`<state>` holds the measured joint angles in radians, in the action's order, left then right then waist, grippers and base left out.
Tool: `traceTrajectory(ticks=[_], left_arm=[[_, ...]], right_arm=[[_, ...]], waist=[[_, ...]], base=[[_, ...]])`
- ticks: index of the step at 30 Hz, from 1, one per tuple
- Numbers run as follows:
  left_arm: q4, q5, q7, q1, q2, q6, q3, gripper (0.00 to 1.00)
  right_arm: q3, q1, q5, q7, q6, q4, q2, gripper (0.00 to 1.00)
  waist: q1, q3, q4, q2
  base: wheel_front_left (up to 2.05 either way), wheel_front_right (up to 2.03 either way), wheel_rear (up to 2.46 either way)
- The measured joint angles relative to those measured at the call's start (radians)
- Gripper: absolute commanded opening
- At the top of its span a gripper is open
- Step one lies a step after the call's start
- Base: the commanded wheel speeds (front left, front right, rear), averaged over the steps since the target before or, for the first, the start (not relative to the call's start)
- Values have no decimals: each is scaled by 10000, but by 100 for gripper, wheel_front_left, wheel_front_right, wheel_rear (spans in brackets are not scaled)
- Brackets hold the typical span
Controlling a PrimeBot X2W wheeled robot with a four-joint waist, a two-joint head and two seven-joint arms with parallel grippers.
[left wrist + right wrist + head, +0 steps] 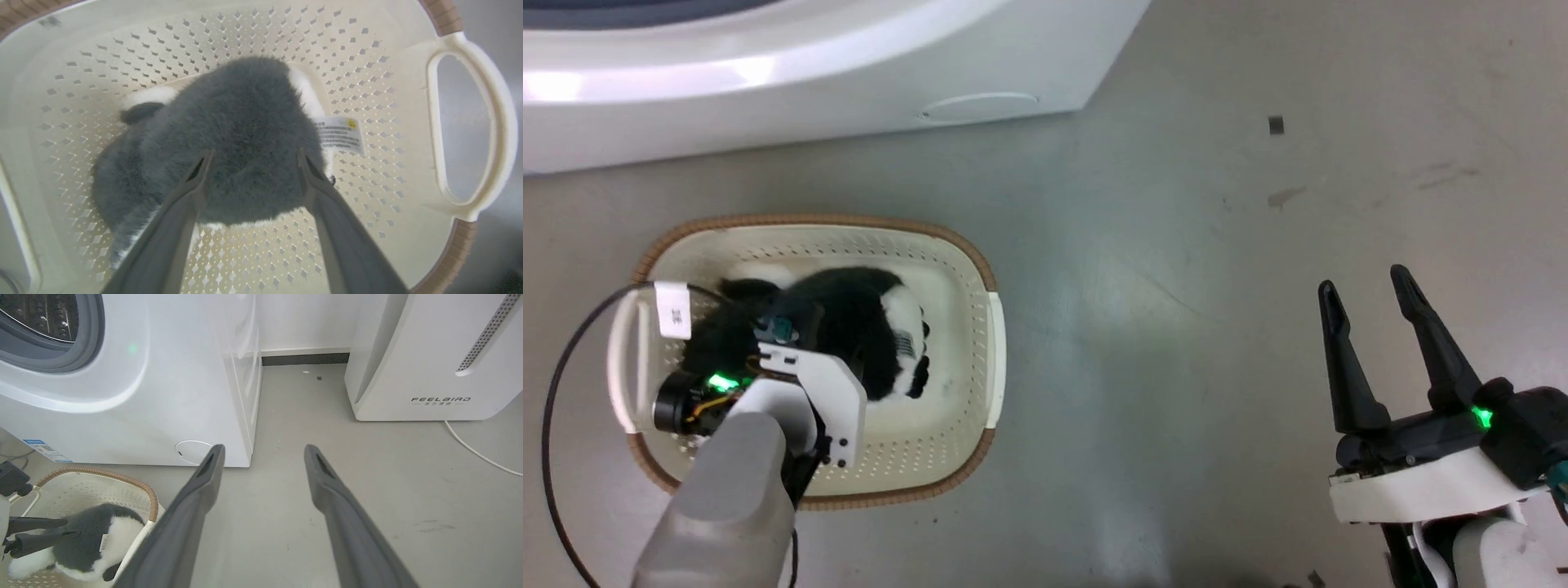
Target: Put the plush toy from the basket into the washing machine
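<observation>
The black-and-white plush toy [849,314] lies in the cream basket [980,261] on the floor, with its white tag [339,134] to one side. My left gripper [255,159] is coming down over the basket [122,41], open, its two fingers still above the toy's dark furry back [245,122]. In the head view my left wrist covers those fingers. The white washing machine [768,82] stands just beyond the basket, and its steel drum [45,314] shows behind the grey seal. My right gripper [1364,279] hangs open over bare floor to the right, holding nothing.
A white FEELBIRD appliance [429,355] stands right of the washer, with a strip of floor between them. A white cable [474,451] runs from it across the floor. A black cable [556,384] loops round the basket's left end, near its white handle [621,359].
</observation>
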<state>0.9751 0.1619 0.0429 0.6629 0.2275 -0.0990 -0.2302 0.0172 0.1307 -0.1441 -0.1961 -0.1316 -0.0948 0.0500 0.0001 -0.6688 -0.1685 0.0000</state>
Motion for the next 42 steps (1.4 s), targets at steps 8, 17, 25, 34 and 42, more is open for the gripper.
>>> traceTrajectory(ticks=[8, 17, 25, 34, 42], left_arm=[[798, 284, 249, 849, 382, -96, -525, 100], [1601, 725, 284, 1747, 635, -203, -1127, 100], [2410, 1198, 228, 2129, 683, -359, -1549, 0], [2959, 1661, -577, 2070, 577, -418, -1718, 0], [3026, 2251, -1578, 1065, 67, -345, -1653, 0]], right_arm=[[115, 151, -219, -176, 0, -63, 0, 100], [215, 287, -518, -360, 0, -73, 0, 100], [245, 468, -625, -522, 0, -42, 0, 100], [159, 543, -663, -610, 0, 150, 0, 100], [-4, 455, -322, -610, 0, 458, 0, 100]], waist=[[0, -903, -288, 0], [-1, -1841, -597, 0], [-1, -2317, -813, 0], [0, -1756, -742, 0], [-1, -364, -471, 0]], base=[[0, 0, 0], [0, 0, 0], [0, 0, 0], [0, 0, 0], [0, 0, 0]])
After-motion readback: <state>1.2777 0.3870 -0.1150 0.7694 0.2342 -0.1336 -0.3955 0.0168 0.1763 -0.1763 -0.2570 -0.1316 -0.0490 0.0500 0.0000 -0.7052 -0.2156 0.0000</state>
